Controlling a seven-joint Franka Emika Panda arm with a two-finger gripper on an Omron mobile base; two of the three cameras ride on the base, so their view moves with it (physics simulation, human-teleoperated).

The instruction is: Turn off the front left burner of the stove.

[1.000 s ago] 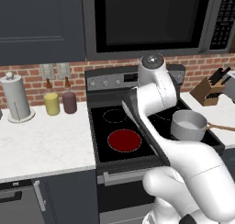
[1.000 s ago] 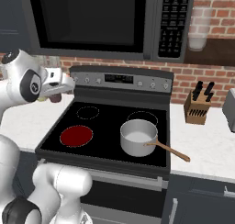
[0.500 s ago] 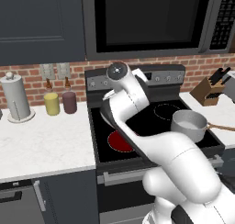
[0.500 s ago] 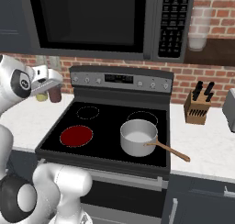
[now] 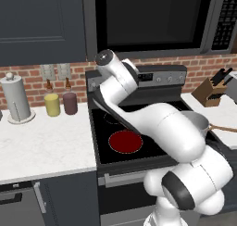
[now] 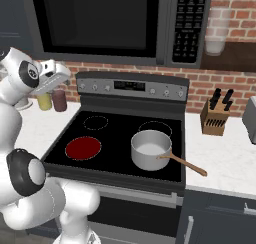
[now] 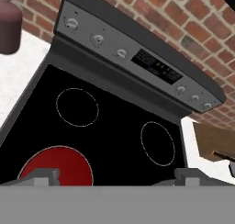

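Note:
The front left burner (image 5: 125,141) (image 6: 83,147) (image 7: 57,165) glows red inside its dashed white ring on the black glass of the stove (image 6: 132,85). Along the steel back panel (image 7: 151,62), three small round knobs (image 7: 96,38) sit at the left of the display and three more at its right. My gripper (image 6: 54,79) (image 7: 117,176) hangs above the stove's left edge, in front of the panel's left end and apart from the knobs. It is open, fingers (image 7: 42,175) wide apart, nothing between them.
A steel pot (image 6: 150,149) with a wooden handle stands on the front right burner. A knife block (image 6: 215,118) is on the right counter. Two bottles (image 5: 52,103) and a paper towel roll (image 5: 16,100) stand on the left counter. A microwave (image 6: 100,18) hangs overhead.
My arm's upper joints have swung left across the stove, and the hand has edged a little left and up. The burner still glows red.

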